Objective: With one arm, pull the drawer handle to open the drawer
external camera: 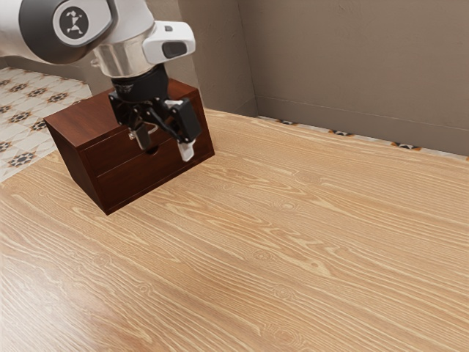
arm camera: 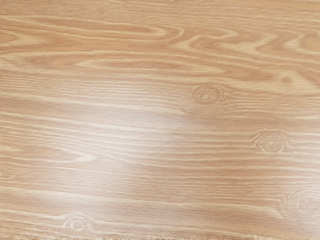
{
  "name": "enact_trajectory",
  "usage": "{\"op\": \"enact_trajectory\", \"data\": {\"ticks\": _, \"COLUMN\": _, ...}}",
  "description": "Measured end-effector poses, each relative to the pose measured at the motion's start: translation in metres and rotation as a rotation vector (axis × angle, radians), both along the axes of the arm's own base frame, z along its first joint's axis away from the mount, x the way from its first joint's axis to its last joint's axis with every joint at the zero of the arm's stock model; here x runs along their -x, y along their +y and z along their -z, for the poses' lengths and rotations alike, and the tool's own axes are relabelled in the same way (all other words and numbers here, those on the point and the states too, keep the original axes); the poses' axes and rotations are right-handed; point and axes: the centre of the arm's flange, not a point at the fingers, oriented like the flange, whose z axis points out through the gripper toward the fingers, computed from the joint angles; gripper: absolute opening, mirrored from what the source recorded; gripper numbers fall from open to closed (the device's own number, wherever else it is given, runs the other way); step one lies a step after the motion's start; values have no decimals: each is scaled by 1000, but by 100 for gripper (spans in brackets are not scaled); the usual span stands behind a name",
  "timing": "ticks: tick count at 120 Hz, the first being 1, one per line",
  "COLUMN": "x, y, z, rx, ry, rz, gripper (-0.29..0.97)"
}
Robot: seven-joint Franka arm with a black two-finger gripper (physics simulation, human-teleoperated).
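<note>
Bare wood-grain table lies nearest. Toward ten o'clock the black gripper hangs with its fingers spread wide, gripping nothing, one finger just beside the small silver handle. Behind it the drawer sits flush in the dark cabinet.

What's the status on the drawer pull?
Gripper open, at the drawer front. Drawer looks shut, handle not gripped. No obstruction seen on the table.

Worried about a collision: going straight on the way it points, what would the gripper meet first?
Likely the wooden tabletop by the drawer box, since the gripper points down; depth is unclear.
</note>
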Motion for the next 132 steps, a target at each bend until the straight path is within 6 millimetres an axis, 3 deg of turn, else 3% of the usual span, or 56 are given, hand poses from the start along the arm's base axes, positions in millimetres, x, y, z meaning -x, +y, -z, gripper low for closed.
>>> {"op": "enact_trajectory", "data": {"ticks": 31, "x": 3, "y": 7, "z": 0, "rx": 0, "ry": 14, "rz": -46, "gripper": 68}}
{"op": "enact_trajectory", "data": {"ticks": 46, "x": 39, "y": 13, "z": -81, "rx": 3, "ry": -138, "rz": -70, "gripper": 68}}
{"op": "enact_trajectory", "data": {"ticks": 56, "x": 46, "y": 18, "z": -97, "rx": 1, "ry": -178, "rz": -88, "gripper": 68}}
{"op": "enact_trajectory", "data": {"ticks": 63, "x": 23, "y": 15, "z": -77, "rx": -1, "ry": -156, "rz": -85, "gripper": 68}}
{"op": "enact_trajectory", "data": {"ticks": 83, "x": -59, "y": 10, "z": 14, "rx": -12, "ry": -61, "rz": -72, "gripper": 68}}
{"op": "enact_trajectory", "data": {"ticks": 92, "x": -85, "y": 13, "z": 44, "rx": -30, "ry": -56, "rz": -60, "gripper": 68}}
{"op": "enact_trajectory", "data": {"ticks": 107, "x": -110, "y": 18, "z": 63, "rx": -94, "ry": -100, "rz": -15, "gripper": 68}}
{"op": "enact_trajectory", "data": {"ticks": 119, "x": -119, "y": 29, "z": 68, "rx": -149, "ry": -128, "rz": 12, "gripper": 68}}
{"op": "enact_trajectory", "data": {"ticks": 132, "x": -127, "y": 56, "z": 75, "rx": -192, "ry": -145, "rz": 22, "gripper": 68}}
